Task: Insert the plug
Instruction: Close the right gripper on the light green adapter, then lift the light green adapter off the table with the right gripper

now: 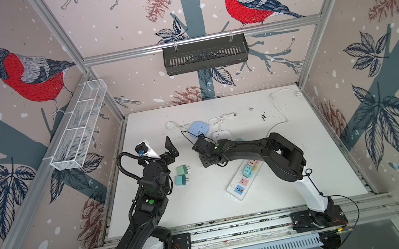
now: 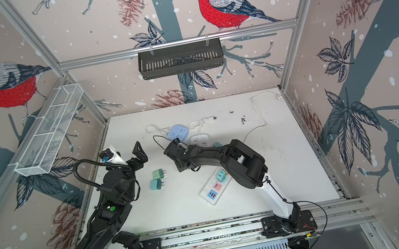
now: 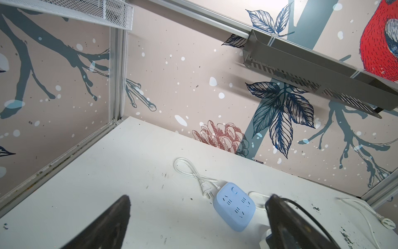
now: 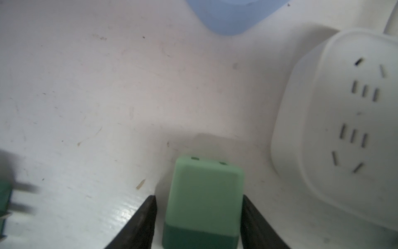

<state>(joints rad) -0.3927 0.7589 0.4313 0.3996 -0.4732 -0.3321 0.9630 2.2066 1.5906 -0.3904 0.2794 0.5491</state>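
Note:
A light green plug (image 4: 204, 194) with a darker green base stands on the white table between the fingers of my right gripper (image 4: 198, 197). One finger touches its side. A narrow gap shows at the other finger (image 4: 142, 217). In both top views my right gripper (image 1: 204, 148) hangs low over the table beside the white socket cube (image 1: 221, 135), and the plug under it is hidden. The long power strip (image 1: 246, 177) lies under the right forearm with several coloured sockets on it. My left gripper (image 1: 171, 149) is raised, open and empty.
Two loose green plugs (image 1: 181, 170) (image 1: 181, 180) lie by the left arm. A blue socket cube (image 1: 199, 128) with a white cord sits just beyond the right gripper. A white cable (image 1: 280, 108) runs to the back right corner. Wire and black baskets hang on the walls.

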